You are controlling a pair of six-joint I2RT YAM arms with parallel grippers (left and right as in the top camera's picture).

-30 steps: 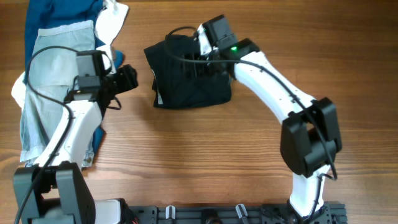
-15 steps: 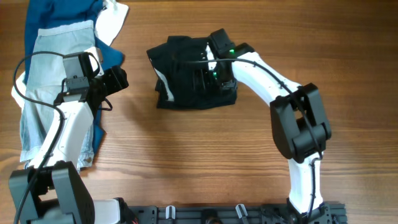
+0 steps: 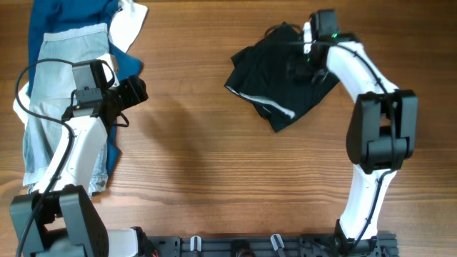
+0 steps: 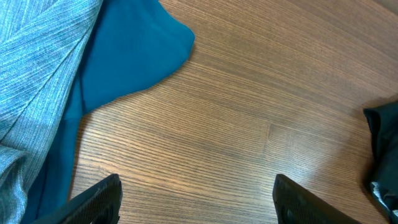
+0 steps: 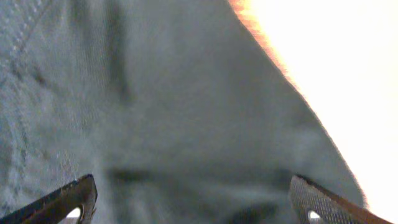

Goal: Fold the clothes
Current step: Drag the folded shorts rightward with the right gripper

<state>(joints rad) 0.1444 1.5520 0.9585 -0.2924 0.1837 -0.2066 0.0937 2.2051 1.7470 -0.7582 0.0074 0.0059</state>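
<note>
The black shorts (image 3: 282, 75) are lying in a crumpled bundle on the far right part of the worktop (image 3: 214, 178), well apart from the other garments. In the overhead view the bundle is roughly as wide as it is deep, so no clear long axis is showing. One corner is pointing toward the near edge, and a pale line is running at a slant along the near-left side. Waistband and legs cannot be told apart.

The right gripper (image 3: 303, 64) is sitting over the far right portion of the bundle. The overhead view is hiding its fingers behind the arm. The right wrist view is supplying them: the right gripper (image 5: 199, 205) is showing both tips at the bottom corners, spread wide, with dark fabric (image 5: 155, 106) filling nearly the whole frame between and beyond them. Nothing is being pinched.

The left gripper (image 3: 139, 89) is hovering at the left, beside the pale blue denim shorts (image 3: 57, 93), the dark blue garment (image 3: 64, 18) and a white cloth (image 3: 128, 25). The left wrist view is showing the left gripper (image 4: 199, 199) with fingers parted over bare wood, holding nothing. It is also showing the denim weave (image 4: 31, 74) and the blue garment's rounded corner (image 4: 130, 56) up close. A black shape (image 4: 382, 155) is sitting at the right margin; what it is cannot be told.
</note>
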